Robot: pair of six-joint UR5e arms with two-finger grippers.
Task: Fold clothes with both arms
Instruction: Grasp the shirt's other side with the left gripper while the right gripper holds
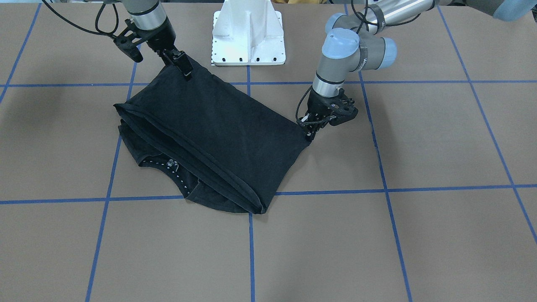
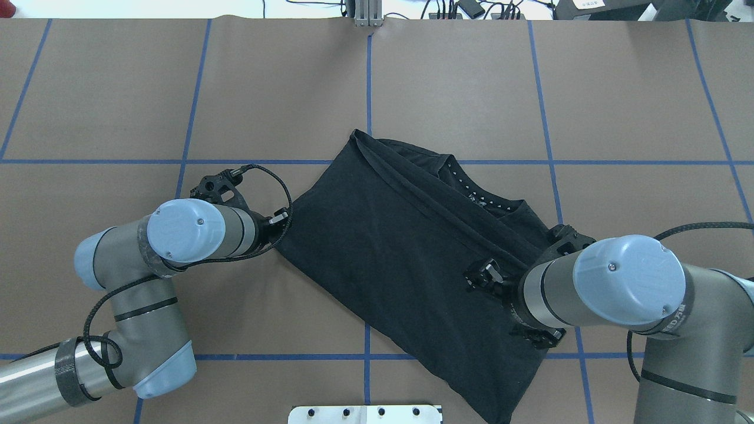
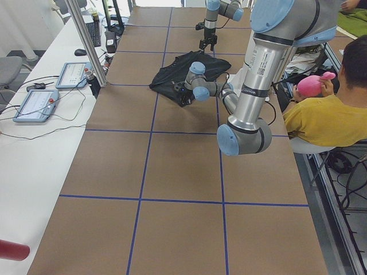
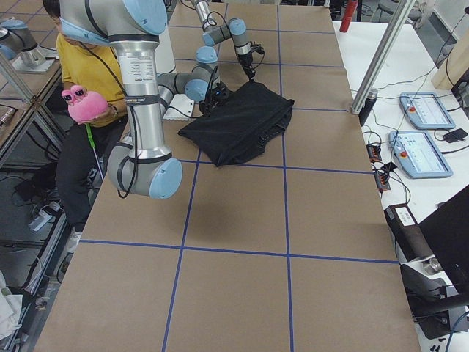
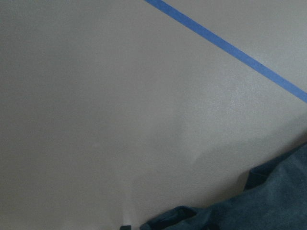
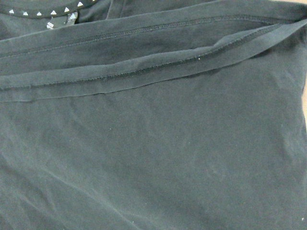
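pinching a robot-side corner of the black t-shirt (image 1: 218,126), which lies doubled near the middle of the table (image 1: 419,235), the left gripper (image 1: 309,133) looks clamped on it, while the right gripper is open above it; pulling could slip a corner free or drag the fold askew.

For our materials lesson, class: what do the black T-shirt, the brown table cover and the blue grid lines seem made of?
T-shirt: soft matte knit, likely cotton jersey; it drapes and shows stitched hems.
Table cover: matte brown paper or card, perhaps; flat, dull surface.
Grid lines: probably blue tape; even, straight strips.
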